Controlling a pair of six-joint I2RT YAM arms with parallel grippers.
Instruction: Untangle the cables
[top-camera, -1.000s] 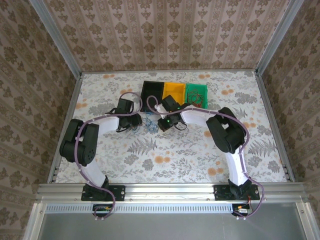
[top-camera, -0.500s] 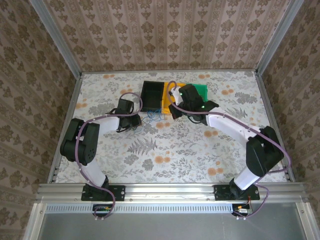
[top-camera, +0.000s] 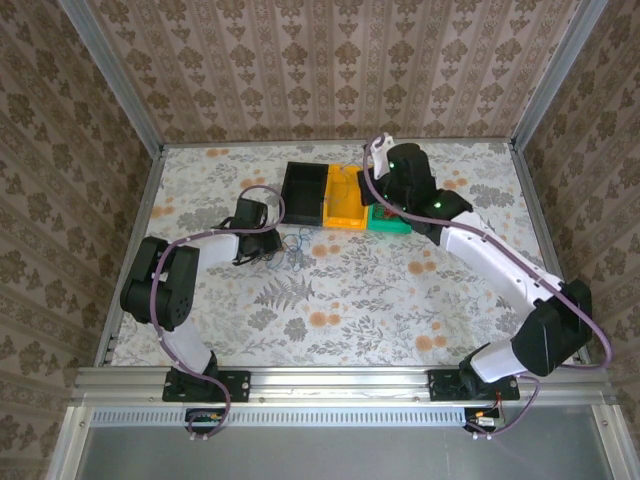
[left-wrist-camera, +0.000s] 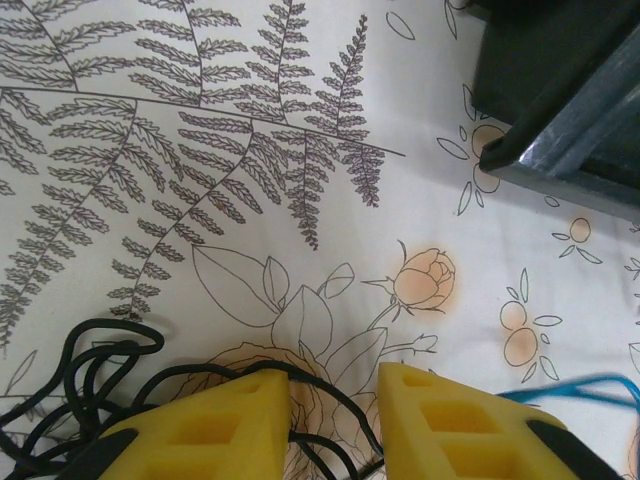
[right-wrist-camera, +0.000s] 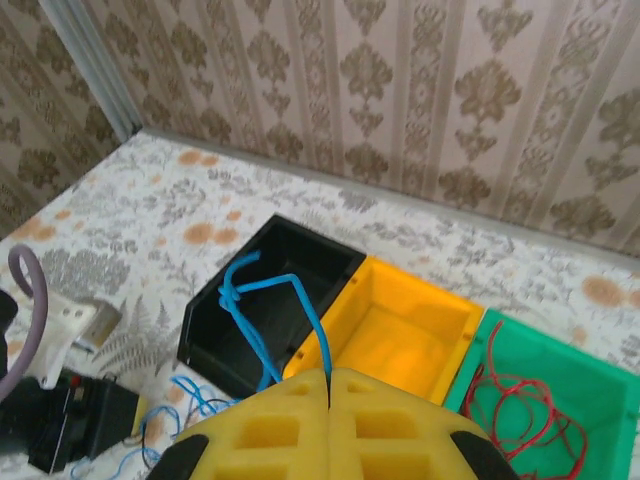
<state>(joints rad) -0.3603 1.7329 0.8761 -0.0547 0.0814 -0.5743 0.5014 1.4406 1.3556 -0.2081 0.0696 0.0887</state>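
Note:
The cables (top-camera: 292, 250) lie as a small tangle on the flowered table, just right of my left gripper (top-camera: 272, 248). In the left wrist view, my left gripper (left-wrist-camera: 335, 400) stands open and low over the table. A dark cable (left-wrist-camera: 100, 350) loops between its yellow fingers (left-wrist-camera: 210, 425), and a blue cable (left-wrist-camera: 585, 390) lies to the right. My right gripper (right-wrist-camera: 328, 375) is shut on a blue cable (right-wrist-camera: 255, 320) that hangs down in front of the black bin (right-wrist-camera: 300, 265). In the top view my right gripper (top-camera: 375, 178) is raised over the bins.
Three bins stand in a row at the back: black (top-camera: 303, 185), yellow (top-camera: 345, 195), green (top-camera: 392, 222). The yellow bin (right-wrist-camera: 400, 330) is empty, and a red cable (right-wrist-camera: 515, 415) lies in the green bin (right-wrist-camera: 600, 400). More blue wire (right-wrist-camera: 195, 400) lies on the table near the left arm.
My right arm has lifted from the tangle and swung right and back over the bins, drawing a blue cable up with it. The left arm has stayed put.

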